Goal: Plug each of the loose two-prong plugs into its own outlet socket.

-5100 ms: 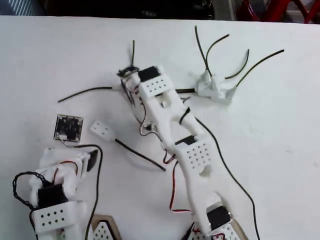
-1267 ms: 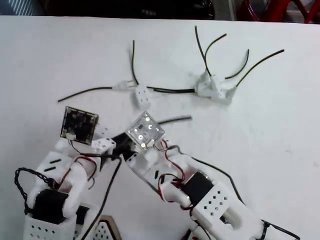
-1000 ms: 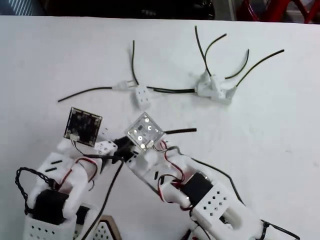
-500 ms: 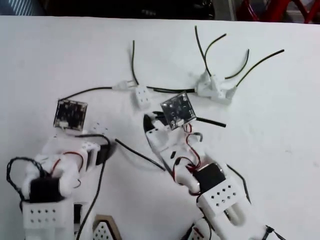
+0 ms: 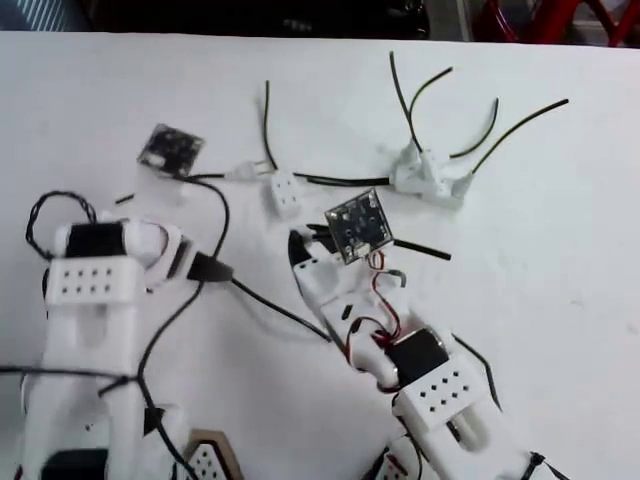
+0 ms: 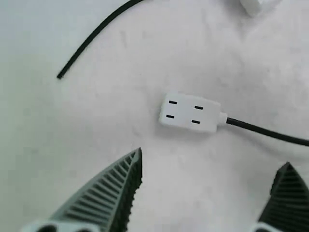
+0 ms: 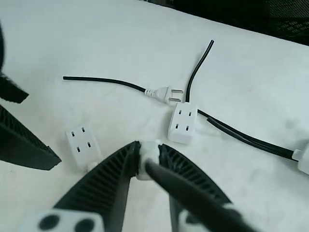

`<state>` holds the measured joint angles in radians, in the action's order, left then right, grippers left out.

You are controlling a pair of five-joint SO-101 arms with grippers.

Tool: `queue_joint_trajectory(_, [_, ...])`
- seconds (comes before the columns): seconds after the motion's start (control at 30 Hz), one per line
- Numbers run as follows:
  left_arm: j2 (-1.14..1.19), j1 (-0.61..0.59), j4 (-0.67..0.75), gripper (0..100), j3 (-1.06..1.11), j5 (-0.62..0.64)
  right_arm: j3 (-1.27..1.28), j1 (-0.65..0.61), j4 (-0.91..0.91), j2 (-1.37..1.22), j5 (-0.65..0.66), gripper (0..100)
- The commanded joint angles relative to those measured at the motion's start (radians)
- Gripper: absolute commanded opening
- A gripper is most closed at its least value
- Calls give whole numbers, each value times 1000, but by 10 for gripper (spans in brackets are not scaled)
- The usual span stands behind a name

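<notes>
High view first: the white counter carries everything, with the middle socket lying near its centre. The left arm stands to that socket's left. The right arm reaches toward it from the side of the arm bases. To the middle socket's right sits a white connector cluster with black cords fanning out.

The left end effector hangs with its fingers wide apart over a second socket. That socket lies flat on the counter, apart from the middle socket.

The right end effector is clamped on a white two-prong plug, held just short of the middle socket and not touching it.

A loose plug lies just beside the middle socket, at its left.
</notes>
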<state>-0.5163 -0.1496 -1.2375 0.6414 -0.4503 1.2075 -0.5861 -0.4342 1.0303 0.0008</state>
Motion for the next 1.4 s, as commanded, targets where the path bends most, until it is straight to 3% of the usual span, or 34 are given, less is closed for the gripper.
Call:
queue_joint_trajectory(0.0, [150, -22, 28, 400, -164, -376, -8, 16, 24, 7, -2, 17])
queue_joint_trajectory(0.2, [306, -48, 149, 400, -219, -781, -8, 38, 24, 7, -2, 18])
queue_joint_trajectory(0.27, [355, -45, 192, 398, -219, -836, -8, 38, 24, 7, -2, 18])
queue_joint_trajectory(0.6, [538, 8, 315, 377, -218, -924, -8, 38, 24, 7, -2, 18])
queue_joint_trajectory(0.93, [550, 90, 325, 377, -163, -925, -8, 36, 24, 7, -2, 18])
queue_joint_trajectory(1.17, [550, 94, 505, 377, -43, -925, -8, 36, 24, 7, -2, 18])
queue_joint_trajectory(1.37, [550, 93, 522, 315, -11, -925, -8, 36, 24, 7, -2, 18])
